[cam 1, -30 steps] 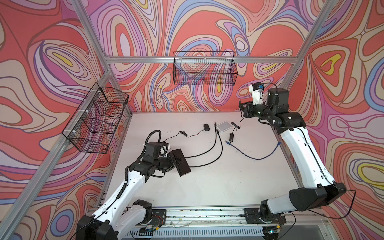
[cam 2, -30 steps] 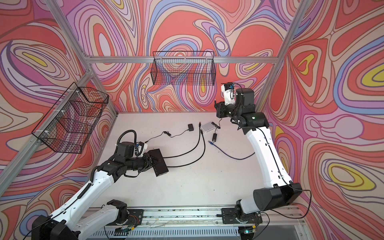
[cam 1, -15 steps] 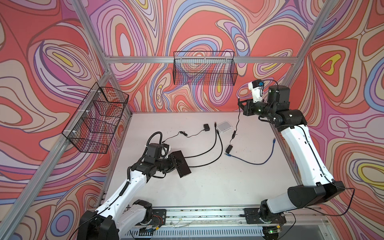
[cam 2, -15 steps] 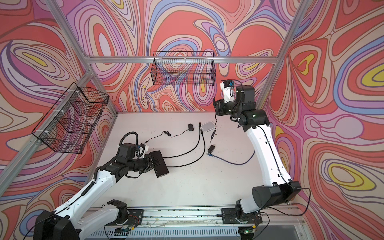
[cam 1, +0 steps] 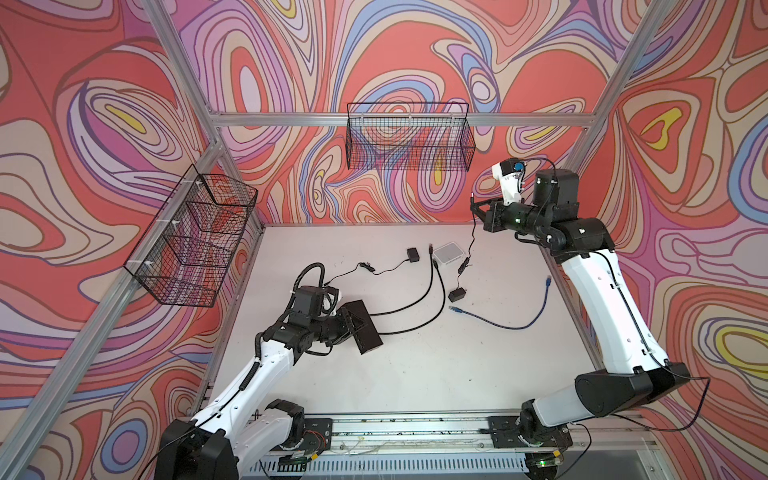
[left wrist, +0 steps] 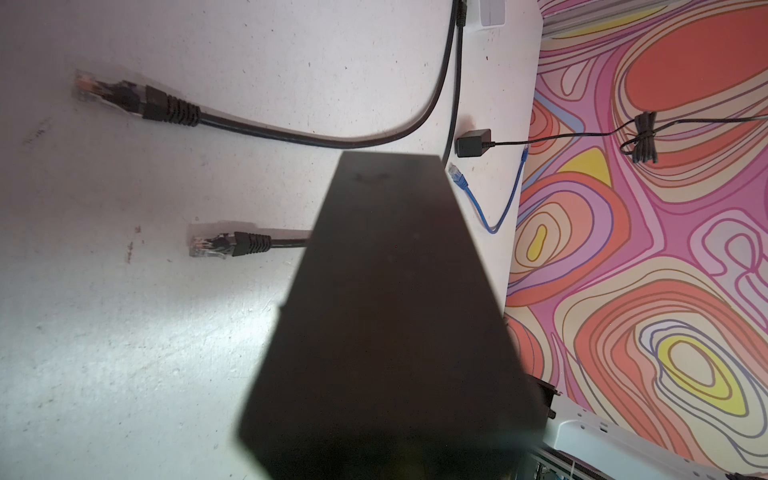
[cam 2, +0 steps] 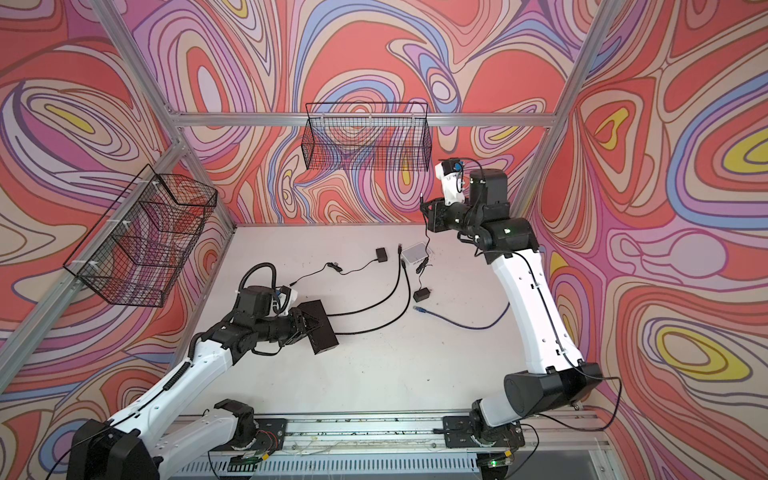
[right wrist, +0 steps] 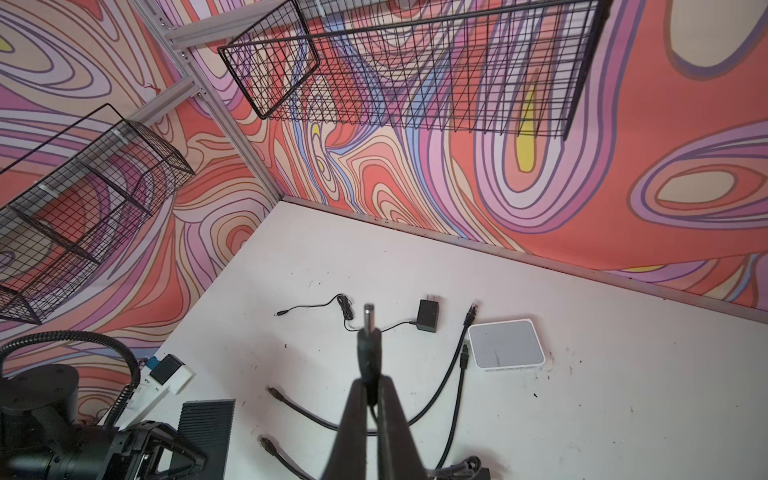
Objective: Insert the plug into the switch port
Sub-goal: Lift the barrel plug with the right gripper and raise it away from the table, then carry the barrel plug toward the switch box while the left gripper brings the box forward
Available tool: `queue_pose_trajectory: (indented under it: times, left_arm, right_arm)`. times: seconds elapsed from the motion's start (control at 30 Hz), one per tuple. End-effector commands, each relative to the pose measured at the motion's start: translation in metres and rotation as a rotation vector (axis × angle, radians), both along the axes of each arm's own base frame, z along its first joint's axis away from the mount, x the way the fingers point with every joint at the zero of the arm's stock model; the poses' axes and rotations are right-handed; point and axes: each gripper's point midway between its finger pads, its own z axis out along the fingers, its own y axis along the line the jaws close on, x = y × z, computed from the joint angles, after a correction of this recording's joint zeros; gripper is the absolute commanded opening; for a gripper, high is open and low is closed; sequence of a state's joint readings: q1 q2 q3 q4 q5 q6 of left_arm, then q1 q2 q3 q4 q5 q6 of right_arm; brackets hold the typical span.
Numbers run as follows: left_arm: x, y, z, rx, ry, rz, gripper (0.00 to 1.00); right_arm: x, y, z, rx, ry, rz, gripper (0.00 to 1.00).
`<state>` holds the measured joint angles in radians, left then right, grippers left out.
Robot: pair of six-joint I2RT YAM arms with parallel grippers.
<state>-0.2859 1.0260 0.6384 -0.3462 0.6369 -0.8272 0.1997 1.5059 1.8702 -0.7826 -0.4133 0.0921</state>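
Your right gripper point(right wrist: 371, 397) is clamped on the barrel plug point(right wrist: 368, 332), high in the upper right of both top views and clear of the table point(cam 1: 415, 374). The plug's long axis stands upright, crosswise to the fingers: bare metal tip uppermost, black moulded sleeve below it. Its thin cord point(cam 1: 474, 235) hangs limp to the black adapter block point(cam 1: 456, 295) on the table.

Your left gripper point(cam 1: 347, 322) is closed on the black switch point(cam 1: 368, 332), left of centre in the frame — well apart from the plug, down and to the left of it. The switch is a hard, matte, flat box. Its long axis lies on a diagonal from upper left to lower right, and the right wrist view shows one ribbed face. No port shows in any view, so you cannot tell which face the tip must meet.

As I judge it, the move turns on this — carry the plug down-left and set its axis square to the port face. The right arm has the travelling to do.
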Motion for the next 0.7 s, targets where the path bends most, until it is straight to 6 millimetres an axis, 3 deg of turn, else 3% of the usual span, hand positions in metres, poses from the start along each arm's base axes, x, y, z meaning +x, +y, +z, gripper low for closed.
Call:
queue_pose_trajectory:
  times: [0.0, 0.47, 0.67]
  left_arm:
    - [0.009, -0.003, 0.016, -0.03, -0.044, -0.002, 0.13]
    - [0.005, 0.0, 0.016, -0.022, -0.048, 0.001, 0.13]
    - [0.005, 0.0, 0.02, -0.025, -0.06, 0.0, 0.13]
  right_arm:
    - [-0.006, 0.009, 0.014, 0.01, -0.024, 0.03, 0.0]
    - [-0.031, 0.023, 0.061, 0.037, -0.116, 0.094, 0.0]
    - [-0.045, 0.027, 0.063, 0.051, -0.104, 0.117, 0.0]
